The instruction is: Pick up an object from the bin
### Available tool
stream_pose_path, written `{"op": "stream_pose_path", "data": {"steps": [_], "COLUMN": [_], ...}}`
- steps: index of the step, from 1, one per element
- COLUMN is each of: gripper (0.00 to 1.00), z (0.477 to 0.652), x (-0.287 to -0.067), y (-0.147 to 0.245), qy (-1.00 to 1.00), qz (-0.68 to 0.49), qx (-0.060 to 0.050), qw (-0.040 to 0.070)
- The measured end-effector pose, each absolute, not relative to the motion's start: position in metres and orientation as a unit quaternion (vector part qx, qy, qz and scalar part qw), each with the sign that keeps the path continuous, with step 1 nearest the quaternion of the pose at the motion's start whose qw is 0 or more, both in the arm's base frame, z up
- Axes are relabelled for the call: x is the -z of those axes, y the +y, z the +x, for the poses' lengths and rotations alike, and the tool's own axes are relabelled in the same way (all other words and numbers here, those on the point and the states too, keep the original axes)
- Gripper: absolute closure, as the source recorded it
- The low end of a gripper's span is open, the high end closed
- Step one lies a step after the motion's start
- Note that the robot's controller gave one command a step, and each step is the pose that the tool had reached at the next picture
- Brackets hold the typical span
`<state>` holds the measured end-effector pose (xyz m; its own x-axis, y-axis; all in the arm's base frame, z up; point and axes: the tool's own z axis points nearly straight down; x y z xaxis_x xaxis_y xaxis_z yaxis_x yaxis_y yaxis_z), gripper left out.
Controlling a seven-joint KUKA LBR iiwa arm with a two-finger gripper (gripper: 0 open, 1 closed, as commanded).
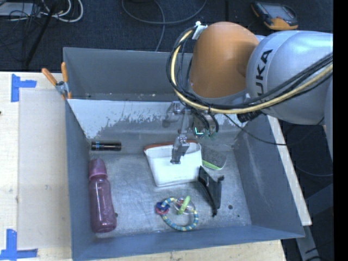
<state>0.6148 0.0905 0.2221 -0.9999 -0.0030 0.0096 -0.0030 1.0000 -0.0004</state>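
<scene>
My gripper (pixel 176 156) hangs below the orange wrist cover at the middle of the bin, its tip reaching down onto the white square tub (pixel 166 173). A thin reddish edge (pixel 157 145) shows at the tub's far left rim. Just right of the tub lies a black angular tool (pixel 211 191), with a clear, green-edged piece (pixel 213 160) above it. A colourful ring toy (pixel 178 207) lies in front of the tub, near the bin's front wall.
A pink bottle (pixel 100 196) lies lengthwise along the left wall. A black marker (pixel 106 145) rests near the back left corner. The arm and its cables hang over the bin's back right part.
</scene>
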Motion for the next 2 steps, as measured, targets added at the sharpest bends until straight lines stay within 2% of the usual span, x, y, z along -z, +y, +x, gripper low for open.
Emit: {"op": "stream_pose_path", "data": {"steps": [1, 2], "gripper": [0.0, 1.0], "z": [0.616, 0.599], "x": [-0.227, -0.13], "y": [0.09, 0.093], "qy": [-1.0, -0.999], "qz": [0.001, -0.053], "qx": [0.0, 0.0], "qw": [0.001, 0.001]}}
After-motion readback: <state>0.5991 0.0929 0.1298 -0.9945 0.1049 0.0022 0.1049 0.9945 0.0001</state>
